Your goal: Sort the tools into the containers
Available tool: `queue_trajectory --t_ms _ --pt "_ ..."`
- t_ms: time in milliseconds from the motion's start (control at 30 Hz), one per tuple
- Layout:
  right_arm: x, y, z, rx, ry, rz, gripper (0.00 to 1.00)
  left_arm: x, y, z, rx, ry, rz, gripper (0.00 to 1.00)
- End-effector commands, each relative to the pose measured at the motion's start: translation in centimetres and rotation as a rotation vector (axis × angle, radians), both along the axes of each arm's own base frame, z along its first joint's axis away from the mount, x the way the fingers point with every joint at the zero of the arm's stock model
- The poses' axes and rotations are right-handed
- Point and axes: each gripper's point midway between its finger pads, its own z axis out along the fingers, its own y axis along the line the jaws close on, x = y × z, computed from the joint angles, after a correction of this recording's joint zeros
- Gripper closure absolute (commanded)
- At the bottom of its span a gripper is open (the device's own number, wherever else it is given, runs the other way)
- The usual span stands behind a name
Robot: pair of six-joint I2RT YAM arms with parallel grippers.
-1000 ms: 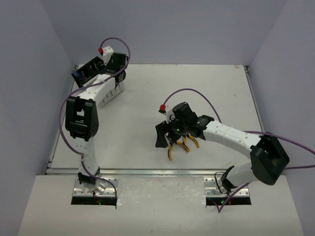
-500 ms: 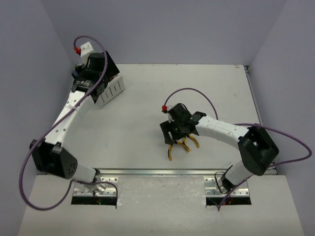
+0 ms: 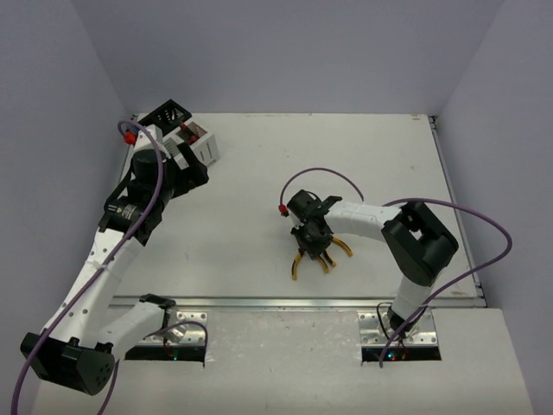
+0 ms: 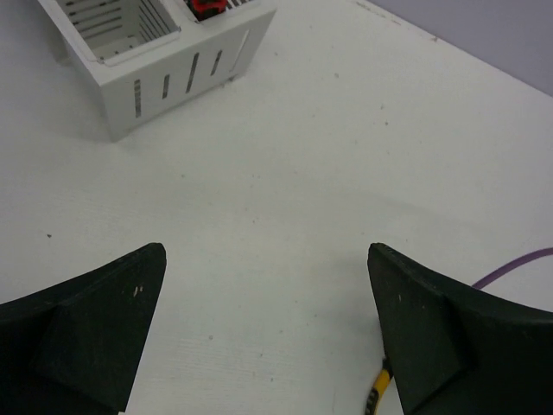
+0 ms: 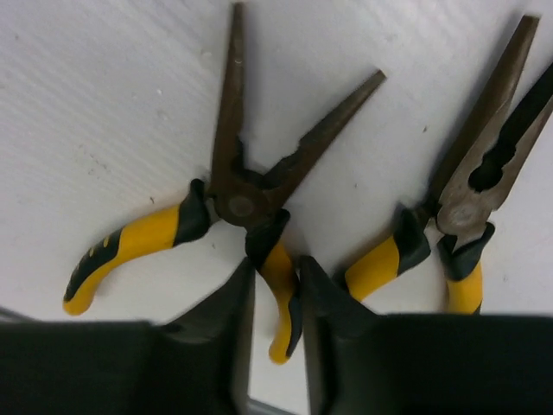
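Observation:
Two yellow-handled pliers (image 3: 313,258) lie side by side on the white table, near its front edge. In the right wrist view the left pliers (image 5: 235,205) lie with jaws and handles spread. My right gripper (image 5: 276,270) is shut on their inner yellow handle, one finger on each side. The second pliers (image 5: 467,203) lie just right of it, untouched. My left gripper (image 4: 266,252) hangs open and empty over bare table, short of the containers (image 3: 199,147). A white bin (image 4: 164,65) stands ahead of it, and something red and black (image 4: 207,7) shows in the bin beside it.
A black bin (image 3: 164,117) ends the row of containers at the back left corner. The right arm's purple cable (image 3: 324,173) loops above the pliers. A yellow handle tip (image 4: 378,399) shows by the left gripper's right finger. Grey walls enclose the table.
The right gripper dropped onto the pliers and shut on one handle. The left arm drew back from over the containers toward the near left, and its jaws opened fully.

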Motion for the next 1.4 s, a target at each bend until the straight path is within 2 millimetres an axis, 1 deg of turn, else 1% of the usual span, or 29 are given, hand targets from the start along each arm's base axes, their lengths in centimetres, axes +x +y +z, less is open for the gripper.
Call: queue_trajectory --t_ms 0,33,100,133,167,267,333,367,400,467,533,600,633,700,733,800,833,867,933,1000,1033,1133,1167,1267,1367 --pt "1.1 0.0 0.0 -0.023 -0.042 0.040 0.86 -1.3 -2.2 0.6 -0.047 -0.032 -0.127 0.00" --pt "1.4 0.0 0.2 -0.025 -0.058 0.039 0.88 -1.5 -2.6 0.6 -0.058 -0.031 -0.148 0.00" --pt "1.9 0.5 1.3 0.003 -0.101 0.039 1.00 -2.0 -4.2 0.4 -0.103 -0.030 -0.232 0.00" --pt "1.9 0.7 1.5 0.016 -0.108 0.037 1.00 -2.3 -5.2 0.1 -0.129 -0.024 -0.285 0.00" --pt "1.9 1.0 1.8 0.038 -0.114 0.038 1.00 -2.4 -5.3 0.4 -0.134 -0.040 -0.294 0.00" --pt "2.1 2.3 3.3 0.145 -0.162 0.034 1.00 -3.3 -7.5 -0.3 -0.189 -0.051 -0.418 0.00" --pt "2.2 2.6 3.7 0.176 -0.182 0.027 1.00 -3.7 -8.4 -1.5 -0.220 -0.031 -0.468 0.00" --pt "2.3 3.0 4.1 0.203 -0.195 0.024 1.00 -4.3 -9.3 -2.9 -0.252 -0.004 -0.518 0.00" --pt "2.5 3.3 4.6 0.230 -0.212 0.021 1.00 -4.3 -9.6 -3.7 -0.271 0.005 -0.530 0.00" --pt "2.8 4.0 5.5 0.272 -0.237 0.018 1.00 -4.7 -10.5 -4.8 -0.312 0.017 -0.569 0.00" --pt "3.3 4.7 6.9 0.319 -0.275 0.019 1.00 -5.4 -12.1 -5.7 -0.388 0.039 -0.635 0.00" --pt "3.4 6.0 8.6 0.393 -0.290 0.041 1.00 -6.1 -13.6 -6.6 -0.447 0.061 -0.697 0.00" --pt "3.4 6.3 9.2 0.413 -0.290 0.044 1.00 -6.5 -14.3 -6.7 -0.464 0.063 -0.729 0.00" --pt "3.5 7.3 10.8 0.468 -0.297 0.053 1.00 -7.4 -16.7 -6.3 -0.496 0.013 -0.830 0.00" --pt "3.4 7.6 11.4 0.493 -0.296 0.059 1.00 -7.8 -17.4 -6.3 -0.510 0.007 -0.860 0.00" --pt "2.9 8.6 13.1 0.571 -0.301 0.077 1.00 -8.5 -19.1 -6.6 -0.542 0.015 -0.918 0.00" --pt "2.8 8.8 13.6 0.589 -0.305 0.080 1.00 -8.6 -19.6 -6.8 -0.545 0.021 -0.931 0.01" --pt "2.8 9.0 14.2 0.606 -0.314 0.083 1.00 -8.6 -20.3 -7.1 -0.540 0.031 -0.940 0.05" --pt "2.8 9.2 14.8 0.623 -0.323 0.087 1.00 -8.2 -20.8 -7.8 -0.531 0.051 -0.930 0.10" --pt "2.7 9.6 15.9 0.655 -0.332 0.102 1.00 -7.5 -21.7 -8.6 -0.506 0.077 -0.901 0.17" --pt "2.6 9.8 16.2 0.663 -0.329 0.109 1.00 -7.4 -22.1 -8.7 -0.498 0.079 -0.899 0.20" --pt "2.3 10.5 16.9 0.685 -0.321 0.134 1.00 -6.1 -22.4 -9.9 -0.474 0.110 -0.852 0.28" --pt "2.1 10.7 17.2 0.700 -0.321 0.143 1.00 -6.0 -22.5 -9.9 -0.473 0.106 -0.849 0.32" --pt "1.4 11.2 17.9 0.744 -0.311 0.169 1.00 -5.7 -22.7 -9.6 -0.485 0.086 -0.850 0.45" --pt "1.1 11.3 17.9 0.762 -0.308 0.173 1.00 -6.0 -23.3 -9.3 -0.501 0.079 -0.881 0.66"
